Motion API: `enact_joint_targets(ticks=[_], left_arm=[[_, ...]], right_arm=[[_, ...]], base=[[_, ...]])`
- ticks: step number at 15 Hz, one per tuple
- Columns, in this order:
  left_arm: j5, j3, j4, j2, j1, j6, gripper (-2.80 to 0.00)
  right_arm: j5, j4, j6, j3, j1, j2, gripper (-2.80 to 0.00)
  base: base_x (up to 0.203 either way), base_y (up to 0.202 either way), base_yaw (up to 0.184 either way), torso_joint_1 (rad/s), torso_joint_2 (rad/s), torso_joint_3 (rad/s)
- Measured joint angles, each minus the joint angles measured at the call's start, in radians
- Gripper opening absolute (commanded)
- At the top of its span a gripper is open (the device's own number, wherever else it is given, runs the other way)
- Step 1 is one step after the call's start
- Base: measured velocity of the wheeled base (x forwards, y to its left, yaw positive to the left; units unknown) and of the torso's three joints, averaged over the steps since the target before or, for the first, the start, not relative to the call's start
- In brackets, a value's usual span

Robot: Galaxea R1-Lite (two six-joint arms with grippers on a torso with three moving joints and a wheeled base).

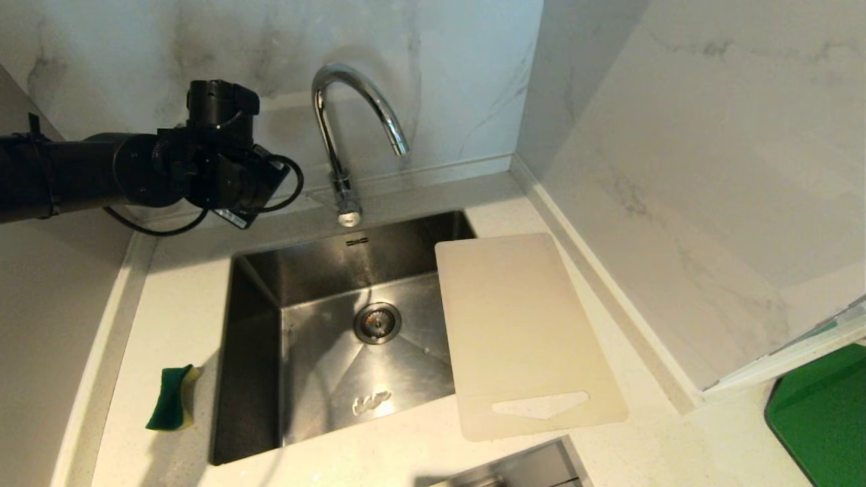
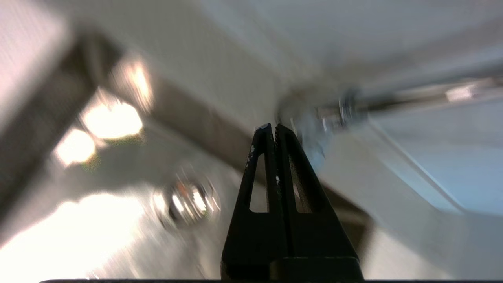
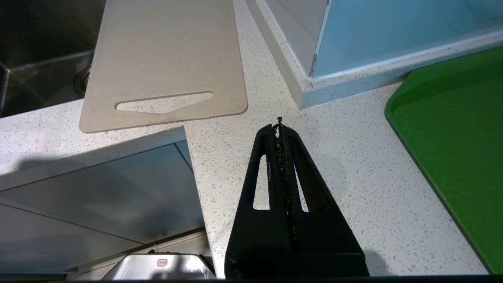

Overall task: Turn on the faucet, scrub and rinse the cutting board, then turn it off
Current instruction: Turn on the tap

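Plainly step one: faucet not yet on, no water visible at the spout.

Landmark: sink (image 1: pixel 257 352). Steel basin set in a pale speckled counter (image 1: pixel 183 304); drain in its floor.

Board (image 1: pixel 521 331): cream, flat, on the counter at the sink's right edge, one long side overhanging the basin. Handle cutout at the near end. Looks dry and unscrubbed.

Left arm (image 1: pixel 74 176): reaching in from the left, above the counter behind the sink's left rear corner, just short of the faucet. Left gripper (image 2: pixel 273 127): fingers pressed together, holding nothing. Wrist view badly smeared; chrome lies close past the tips.

Faucet (image 1: pixel 338 135): chrome gooseneck behind the sink's back rim, spout arching over the basin.

Sponge (image 1: pixel 170 399): green and yellow, on the counter left of the sink, untouched.

Right gripper (image 3: pixel 279 124): parked over the counter near-right of the sink, closed, empty.

Next, by my reckoning: bring the closed left tips against the faucet's lever and nudge it. I can't make out the lever clearly, so the approach needs care.
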Motion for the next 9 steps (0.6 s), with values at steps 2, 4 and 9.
enact_joint_targets(ticks=[2,4,9], left_arm=[[-0.016,0.000,0.003,0.001,0.000,-0.062,-2.80],[-0.047,0.000,0.012,0.005,-0.001,-0.104,-2.80],[-0.111,0.006,0.068,0.009,-0.009,-0.150,-2.80]], right_arm=[[0.000,0.000,0.000,0.000,0.000,0.000,-2.80],[0.000,0.000,0.000,0.000,0.000,0.000,-2.80],[0.000,0.000,0.000,0.000,0.000,0.000,-2.80]], base=[[0.000,0.000,0.000,0.000,0.00,0.000],[0.000,0.000,0.000,0.000,0.00,0.000],[0.000,0.000,0.000,0.000,0.00,0.000]])
